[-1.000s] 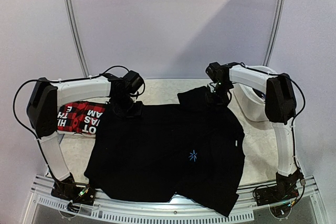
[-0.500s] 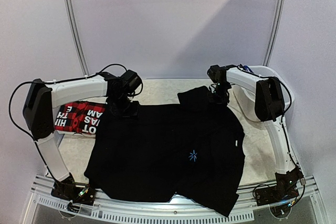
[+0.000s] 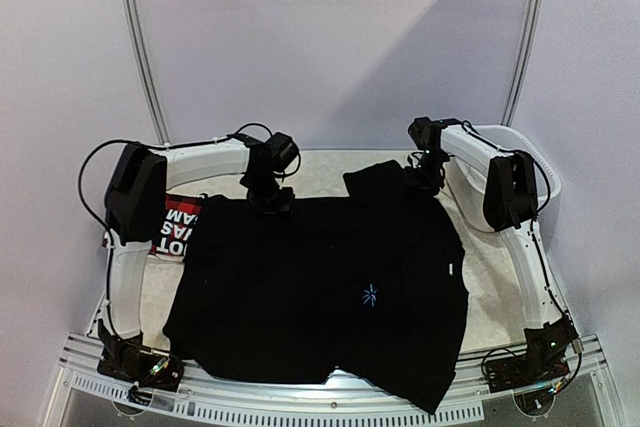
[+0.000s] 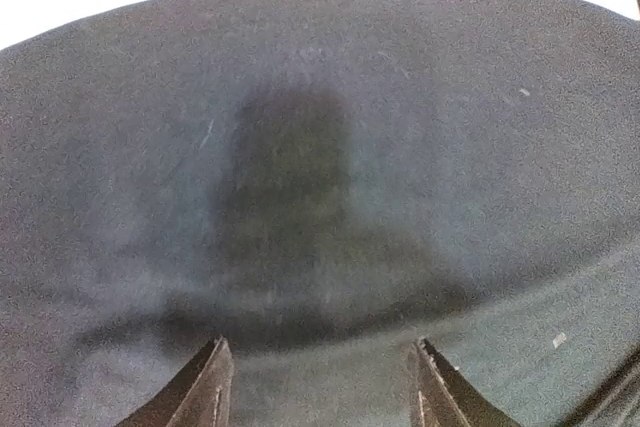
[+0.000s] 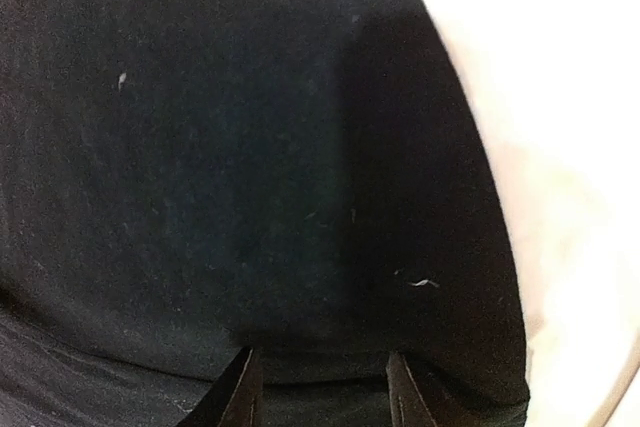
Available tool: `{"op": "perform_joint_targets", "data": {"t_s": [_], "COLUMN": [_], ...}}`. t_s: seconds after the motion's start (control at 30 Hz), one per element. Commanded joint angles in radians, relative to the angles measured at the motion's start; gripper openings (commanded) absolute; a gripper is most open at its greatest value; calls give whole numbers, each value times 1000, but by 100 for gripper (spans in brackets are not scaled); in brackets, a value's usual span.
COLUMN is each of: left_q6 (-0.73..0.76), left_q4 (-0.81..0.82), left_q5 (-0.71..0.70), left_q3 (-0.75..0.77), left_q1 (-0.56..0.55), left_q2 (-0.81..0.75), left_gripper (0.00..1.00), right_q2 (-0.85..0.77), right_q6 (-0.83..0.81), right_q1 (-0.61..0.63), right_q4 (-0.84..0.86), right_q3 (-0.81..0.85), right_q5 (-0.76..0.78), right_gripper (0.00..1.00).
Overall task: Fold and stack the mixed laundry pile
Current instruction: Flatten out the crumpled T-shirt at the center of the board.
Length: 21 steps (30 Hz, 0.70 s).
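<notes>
Starting at the left, one red-black plaid garment with white lettering point(image 3: 172, 235) lies on the surface point(image 3: 497, 272), partly hidden under the left arm and tucked against the hem side of the black T-shirt point(image 3: 320, 287). The left end effector point(image 3: 270, 197) hangs over the shirt's far edge. Its wrist view shows the fingers point(image 4: 213, 392) apart, with only dark cloth below and nothing pinched between them.

The single black shirt is spread flat across the middle, its wider span running left to right and its near part drooping over the front rail. From both end effectors the cloth extends toward the arm bases, so any fold would likely pull the far edge nearward.

The right end effector point(image 3: 428, 175) sits over the far-right flap, probably a sleeve, with its fingers point(image 5: 240, 392) also apart above the fabric. Neither arm is clearly nearer, since each is over the shirt's far side.

One white basket point(image 3: 547, 185) stands at the far right. That makes two garments in view, and no blue plaid shirt is visible.
</notes>
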Motion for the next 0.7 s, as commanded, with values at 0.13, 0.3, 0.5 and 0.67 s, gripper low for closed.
{"op": "perform_joint_targets", "data": {"t_s": [0.13,0.3,0.5,0.67], "left_q6": [12,-5,-47,-84], "left_q4": [-22,-21,3,58], "left_q5": [106,148,189,240], "left_q3": [177,274,384,482], "left_q1": [47,57,92,110], "left_q2": [188,278,369,444], "left_gripper": [59,59,58,58], "right_q2": [98,132,152,155], "right_q6": [-5,-4,22,22], "right_q1": [-70,-77,-89,-94], "right_q4": [25,54,133,251], "right_q3": [79,135,177,186], "right_q5": [-8,22,32,79], "right_gripper": [43,43,43,43]}}
